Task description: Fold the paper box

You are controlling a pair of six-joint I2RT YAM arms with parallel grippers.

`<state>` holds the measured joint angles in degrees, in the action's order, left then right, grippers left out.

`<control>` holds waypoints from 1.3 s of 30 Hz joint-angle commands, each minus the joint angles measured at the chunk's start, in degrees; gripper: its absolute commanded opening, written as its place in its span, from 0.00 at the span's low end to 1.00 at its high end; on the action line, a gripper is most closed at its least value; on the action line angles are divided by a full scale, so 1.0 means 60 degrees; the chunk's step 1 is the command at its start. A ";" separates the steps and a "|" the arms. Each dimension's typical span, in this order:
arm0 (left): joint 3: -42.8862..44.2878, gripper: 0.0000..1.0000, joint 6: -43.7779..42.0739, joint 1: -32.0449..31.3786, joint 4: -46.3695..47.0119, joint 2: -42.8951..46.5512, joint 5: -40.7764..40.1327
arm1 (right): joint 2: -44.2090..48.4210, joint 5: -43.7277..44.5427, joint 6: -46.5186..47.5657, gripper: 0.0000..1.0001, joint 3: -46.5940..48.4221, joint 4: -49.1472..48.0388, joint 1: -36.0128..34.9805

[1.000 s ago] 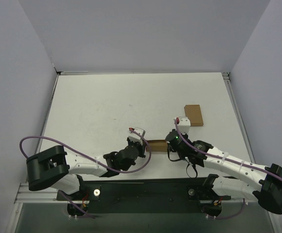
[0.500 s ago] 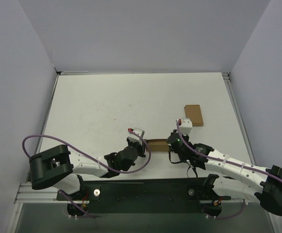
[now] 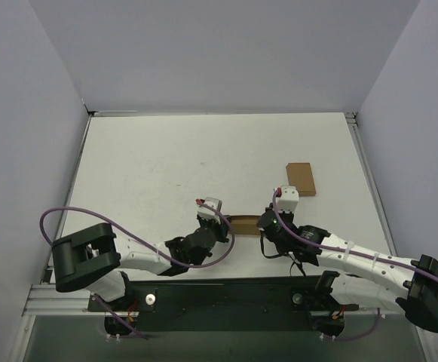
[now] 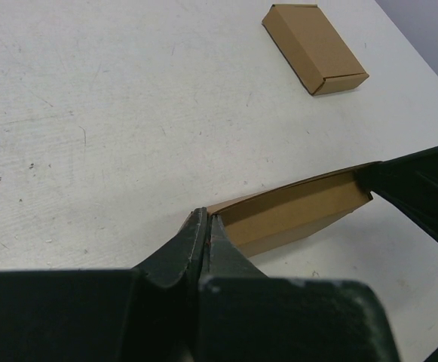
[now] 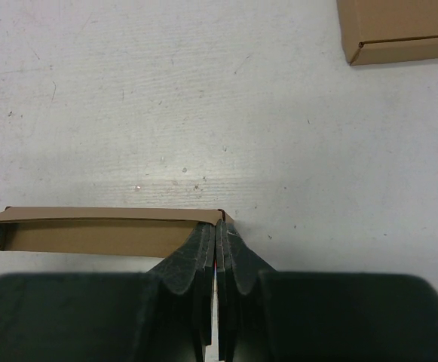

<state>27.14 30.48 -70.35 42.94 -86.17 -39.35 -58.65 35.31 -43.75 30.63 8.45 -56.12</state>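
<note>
Two arms reach in from the near edge of the white worktop [image 3: 166, 158], the left arm [image 3: 137, 259] and the right arm [image 3: 354, 255] bending toward each other. Between their ends is the paper box [image 3: 243, 223], its long side across the view, near the middle of the near edge.

The left jaws are pressed together with no gap, and their tips meet the left end of the box at its upper edge. The right jaws are nearly closed, with a small gap, and their tips meet the right end of the box. From the wrist views I cannot tell whether a thin edge of cardboard is nipped between the tips or they only touch it. In the right wrist view the top sheet of the box stands a little over the side wall.

Farther back and to the right, well apart from the jaws, a closed brown carton [image 3: 300, 179] lies flat on the worktop. Behind it stand plain grey walls [image 3: 226, 53].
</note>
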 commanded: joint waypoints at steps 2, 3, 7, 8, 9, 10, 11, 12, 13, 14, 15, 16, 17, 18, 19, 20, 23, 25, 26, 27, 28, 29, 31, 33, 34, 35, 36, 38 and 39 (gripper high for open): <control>-0.0392 0.00 0.0515 -0.0126 -0.2410 -0.1033 0.1373 | -0.0434 -0.0992 -0.0355 0.00 -0.0638 0.1156 -0.0256; -0.0421 0.00 0.0588 -0.0068 -0.2410 -0.1063 0.1373 | -0.0434 -0.0978 -0.0355 0.00 -0.0652 0.1141 -0.0271; -0.0392 0.00 0.0618 0.0005 -0.2352 -0.0976 0.1505 | -0.0507 -0.0978 -0.0385 0.00 -0.0638 0.1126 -0.0300; -0.0392 0.00 0.0662 0.0093 -0.2366 -0.0801 0.1621 | -0.0508 -0.0992 -0.0385 0.00 -0.0623 0.1112 -0.0300; -0.0406 0.00 0.0749 0.0166 -0.2308 -0.0683 0.1724 | -0.0522 -0.1007 -0.0385 0.00 -0.0637 0.1112 -0.0300; -0.0479 0.00 0.0750 0.0297 -0.2235 -0.0552 0.1768 | -0.0566 -0.1007 -0.0385 0.00 -0.0623 0.1097 -0.0300; -0.0509 0.00 0.0736 0.0357 -0.2191 -0.0376 0.1754 | -0.0581 -0.0993 -0.0385 0.00 -0.0623 0.1097 -0.0315; -0.0509 0.00 0.0663 0.0386 -0.2191 -0.0346 0.1740 | -0.0581 -0.1007 -0.0385 0.00 -0.0637 0.1097 -0.0315; -0.0523 0.00 0.0619 0.0459 -0.2205 -0.0360 0.1740 | -0.0581 -0.0993 -0.0385 0.00 -0.0623 0.1097 -0.0315; -0.0553 0.00 0.0560 0.0460 -0.2234 -0.0403 0.1754 | -0.0566 -0.0992 -0.0356 0.00 -0.0608 0.1097 -0.0315; -0.0596 0.00 0.0531 0.0460 -0.2220 -0.0462 0.1783 | -0.0581 -0.0978 -0.0355 0.00 -0.0623 0.1082 -0.0315; -0.0669 0.00 0.0472 0.0474 -0.2191 -0.0607 0.1842 | -0.0581 -0.0978 -0.0355 0.00 -0.0637 0.1082 -0.0315; -0.0699 0.00 0.0341 0.0460 -0.2133 -0.0681 0.1900 | -0.0581 -0.0978 -0.0355 0.00 -0.0623 0.1082 -0.0315; -0.0743 0.00 0.0268 0.0460 -0.2088 -0.0726 0.1959 | -0.0566 -0.0978 -0.0355 0.00 -0.0652 0.1068 -0.0315; -0.0888 0.00 0.0180 0.0431 -0.1972 -0.0799 0.1974 | -0.0581 -0.0963 -0.0370 0.00 -0.0652 0.1053 -0.0315; -0.0948 0.00 -0.0010 0.0387 -0.1753 -0.0814 0.2017 | -0.0581 -0.0963 -0.0399 0.00 -0.0667 0.1053 -0.0315; -0.1109 0.00 -0.0333 0.0343 -0.1547 -0.0975 0.1989 | -0.0566 -0.0949 -0.0370 0.00 -0.0652 0.1038 -0.0315; -0.1197 0.00 -0.0523 0.0328 -0.1270 -0.1062 0.2003 | -0.0552 -0.0919 -0.0385 0.00 -0.0667 0.1053 -0.0315; -0.1255 0.00 -0.0582 0.0255 -0.1210 -0.1092 0.2003 | -0.0523 -0.0919 -0.0399 0.00 -0.0667 0.1038 -0.0315; -0.1256 0.00 -0.0641 0.0211 -0.1180 -0.1121 0.1945 | -0.0551 -0.0919 -0.0399 0.00 -0.0667 0.1038 -0.0315; -0.1256 0.00 -0.0757 0.0182 -0.1165 -0.1180 0.1901 | -0.0523 -0.0919 -0.0399 0.00 -0.0667 0.1038 -0.0315; -0.1212 0.00 -0.0788 0.0152 -0.1209 -0.1224 0.1857 | -0.0522 -0.0905 -0.0399 0.00 -0.0667 0.1024 -0.0315; -0.1212 0.00 -0.0861 0.0108 -0.1325 -0.1326 0.1740 | -0.0493 -0.0890 -0.0385 0.00 -0.0711 0.1024 -0.0315; -0.1256 0.00 -0.0890 0.0108 -0.1356 -0.1356 0.1681 | -0.0435 -0.0861 -0.0399 0.00 -0.0769 0.1009 -0.0315; -0.1270 0.00 -0.0919 0.0108 -0.1341 -0.1356 0.1681 | -0.0420 -0.0875 -0.0414 0.00 -0.0769 0.1009 -0.0315; -0.1300 0.00 -0.0934 0.0079 -0.1355 -0.1327 0.1666 | -0.0391 -0.0861 -0.0414 0.00 -0.0769 0.1009 -0.0315; -0.1358 0.00 -0.0934 0.0064 -0.1341 -0.1341 0.1623 | -0.0361 -0.0861 -0.0443 0.00 -0.0798 0.1009 -0.0315; -0.1388 0.00 -0.0934 0.0035 -0.1385 -0.1327 0.1564 | -0.0332 -0.0831 -0.0443 0.00 -0.0813 0.1024 -0.0315; -0.1402 0.00 -0.0949 0.0020 -0.1399 -0.1341 0.1564 | -0.0317 -0.0831 -0.0443 0.00 -0.0828 0.1024 -0.0315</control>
<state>23.20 26.30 -68.60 55.02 -89.32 -35.24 -58.78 37.71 -44.99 29.41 7.05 -57.10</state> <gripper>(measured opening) 0.021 0.024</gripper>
